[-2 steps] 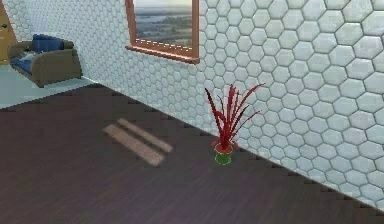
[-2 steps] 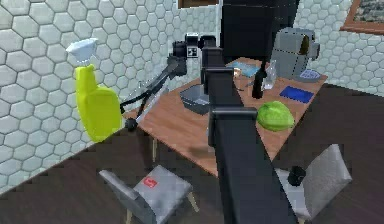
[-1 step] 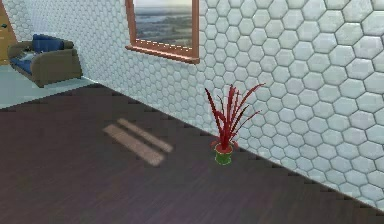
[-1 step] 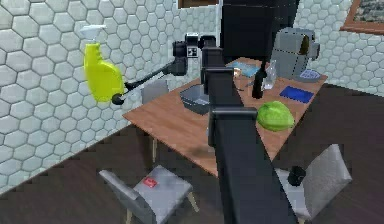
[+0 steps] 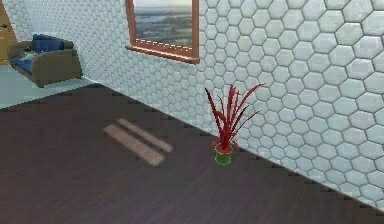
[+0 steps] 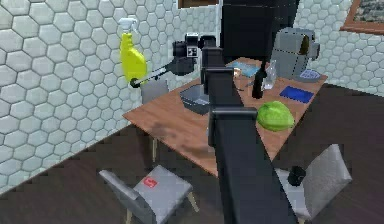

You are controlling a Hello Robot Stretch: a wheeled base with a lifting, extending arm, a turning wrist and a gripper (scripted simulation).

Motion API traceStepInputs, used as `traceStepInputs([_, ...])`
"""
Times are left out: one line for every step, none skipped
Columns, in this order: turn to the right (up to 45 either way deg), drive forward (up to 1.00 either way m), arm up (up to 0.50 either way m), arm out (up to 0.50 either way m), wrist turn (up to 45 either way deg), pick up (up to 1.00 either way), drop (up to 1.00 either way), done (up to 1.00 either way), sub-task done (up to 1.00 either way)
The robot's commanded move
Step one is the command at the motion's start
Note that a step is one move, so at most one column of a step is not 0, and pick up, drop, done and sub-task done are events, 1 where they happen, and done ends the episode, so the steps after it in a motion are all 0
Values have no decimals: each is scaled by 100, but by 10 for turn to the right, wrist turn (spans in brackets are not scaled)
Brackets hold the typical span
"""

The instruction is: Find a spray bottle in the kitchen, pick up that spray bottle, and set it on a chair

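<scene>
lower left, grey chair (image 6: 176, 190) with a red item (image 6: 150, 183) on its seat, likely to tip anything set down there. beyond the table (image 6: 165, 116), upper left: gripper (image 6: 150, 73) carrying the yellow spray bottle (image 6: 130, 55) in mid-air against tiled wall (image 6: 55, 90); finger spread impossible to tell.

- We note a plant (image 5: 228, 118), red-leaved, in a green pot, standing on the dark floor (image 5: 80, 180) just beside the hex-tiled wall (image 5: 300, 80).
- Wood-framed window (image 5: 165, 28) in that wall, up and left of the plant.
- We see a brown armchair (image 5: 47, 60) with blue cushions, far left.
</scene>
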Motion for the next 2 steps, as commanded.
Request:
traceStepInputs([0,0,-46,0,0,0,0,0,0])
traceStepInputs([0,0,-32,0,0,0,0,0,0])
